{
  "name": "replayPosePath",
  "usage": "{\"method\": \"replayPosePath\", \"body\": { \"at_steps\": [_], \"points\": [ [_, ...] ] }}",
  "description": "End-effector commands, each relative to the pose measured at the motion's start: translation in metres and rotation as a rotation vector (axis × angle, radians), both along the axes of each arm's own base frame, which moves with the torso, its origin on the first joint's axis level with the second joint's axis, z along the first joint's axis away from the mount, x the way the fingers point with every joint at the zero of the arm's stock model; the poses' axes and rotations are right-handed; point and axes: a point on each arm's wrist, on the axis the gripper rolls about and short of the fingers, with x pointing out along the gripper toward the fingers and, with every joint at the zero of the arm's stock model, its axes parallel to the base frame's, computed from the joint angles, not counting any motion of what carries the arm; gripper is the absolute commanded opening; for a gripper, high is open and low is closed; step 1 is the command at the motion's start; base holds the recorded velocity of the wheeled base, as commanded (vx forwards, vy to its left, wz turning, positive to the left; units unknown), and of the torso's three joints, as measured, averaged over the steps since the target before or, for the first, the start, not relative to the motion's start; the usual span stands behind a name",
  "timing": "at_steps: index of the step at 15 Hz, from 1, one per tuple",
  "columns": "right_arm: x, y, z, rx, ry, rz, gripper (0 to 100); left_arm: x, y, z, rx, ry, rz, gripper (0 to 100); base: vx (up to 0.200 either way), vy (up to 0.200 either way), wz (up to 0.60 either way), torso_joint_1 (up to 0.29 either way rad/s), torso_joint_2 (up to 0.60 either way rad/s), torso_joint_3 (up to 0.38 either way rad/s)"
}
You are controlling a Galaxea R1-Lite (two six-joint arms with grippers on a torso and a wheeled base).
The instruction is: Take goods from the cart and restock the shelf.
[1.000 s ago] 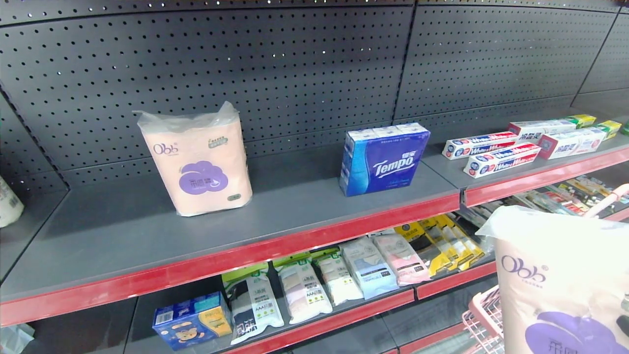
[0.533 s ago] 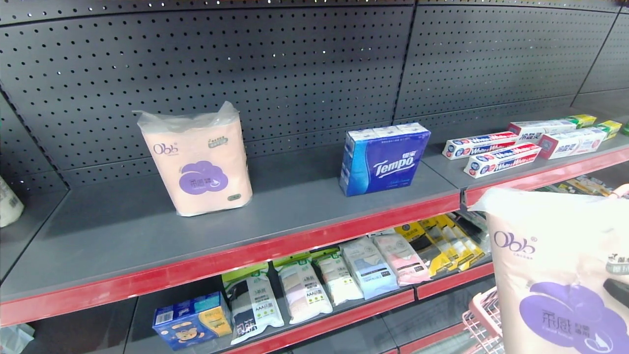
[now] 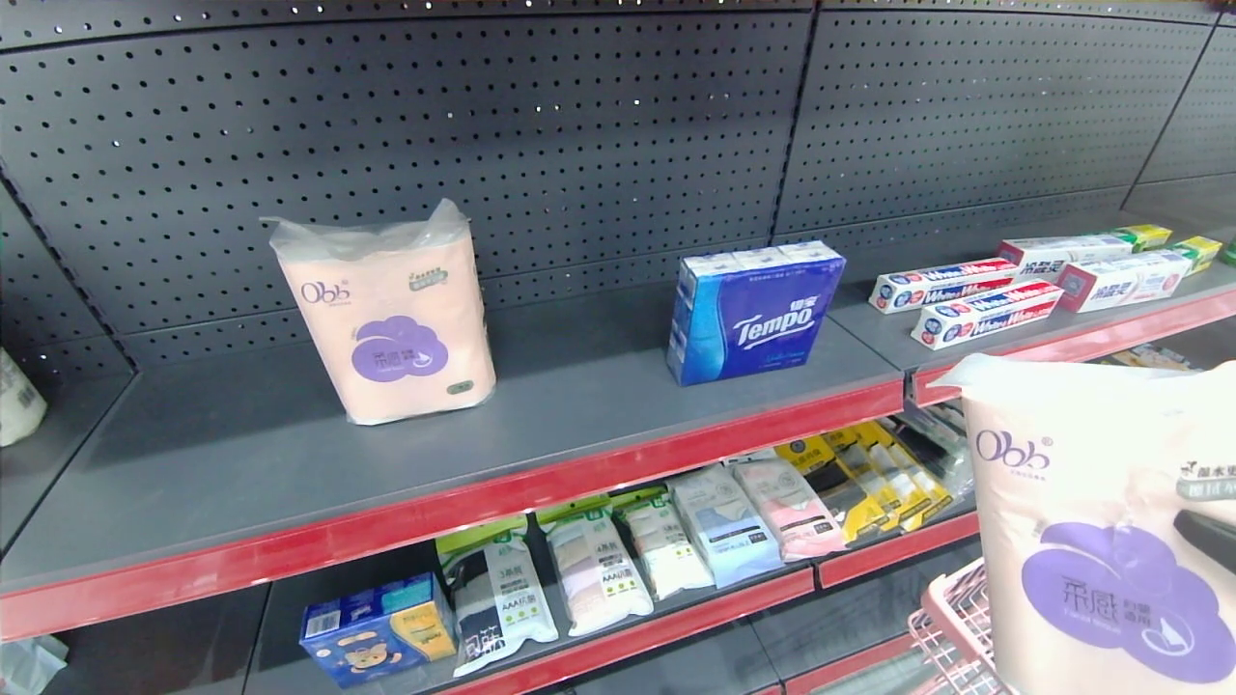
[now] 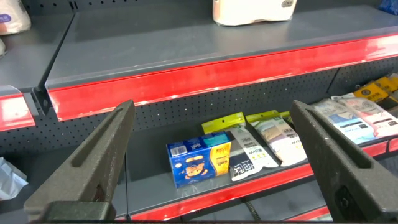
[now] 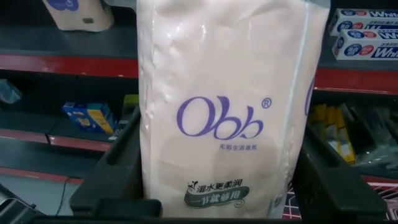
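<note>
While my right tool clamps the peach plastic-wrapped tissue pack (close by the pink wire cart), my left tool hangs spread and empty.

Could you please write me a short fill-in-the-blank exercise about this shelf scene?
The left gripper is ____ and holds nothing.
The right gripper is ____ on the held peach pack.
Along the upper shelf, the blue pack stands between the shelved peach pack and the ____ boxes.
Missing words: open; shut; toothpaste.
</note>
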Motion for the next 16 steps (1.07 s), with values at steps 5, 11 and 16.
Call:
{"method": "replayPosePath", "body": {
  "at_steps": [5,11,16],
  "points": [
    [0.0015,-0.001,0.0011,-0.021,-0.006,-0.029,0,0.0001,0.0,0.0,-0.001,0.002,0.001,100,0.0,0.0,0.0,0.0,0.0,0.0],
    [0.0061,-0.0034,-0.0042,-0.127,-0.017,-0.049,0,0.0001,0.0,0.0,-0.001,0.002,0.001,100,0.0,0.0,0.0,0.0,0.0,0.0],
    [0.0064,-0.0034,-0.0038,-0.127,-0.02,-0.047,0,0.0001,0.0,0.0,0.001,0.002,0.001,100,0.0,0.0,0.0,0.0,0.0,0.0]
  ]
}}
